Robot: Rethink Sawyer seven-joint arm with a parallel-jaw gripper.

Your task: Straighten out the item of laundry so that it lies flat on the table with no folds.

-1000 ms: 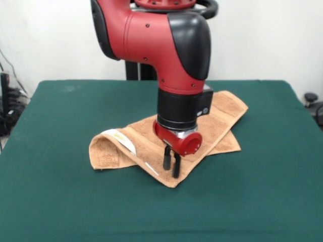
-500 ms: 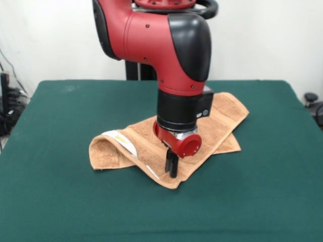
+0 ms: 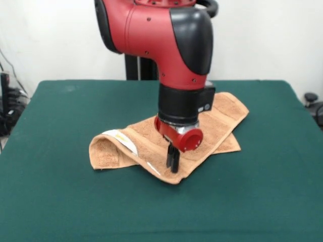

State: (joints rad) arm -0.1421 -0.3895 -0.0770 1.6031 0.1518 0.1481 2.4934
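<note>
Your gripper (image 3: 173,162) has its fingers pinched together on the towel's (image 3: 151,143) front edge, near the corner that points at the camera. The towel lies crumpled and folded over under and behind the gripper, on the table (image 3: 262,201). To the gripper's picture-left you'll see a rolled fold with the white label (image 3: 122,138) on top.

The big dark green cloth table (image 3: 60,201) is bare all around; only the folded orange-tan terry towel (image 3: 108,151) humps up mid-table.
</note>
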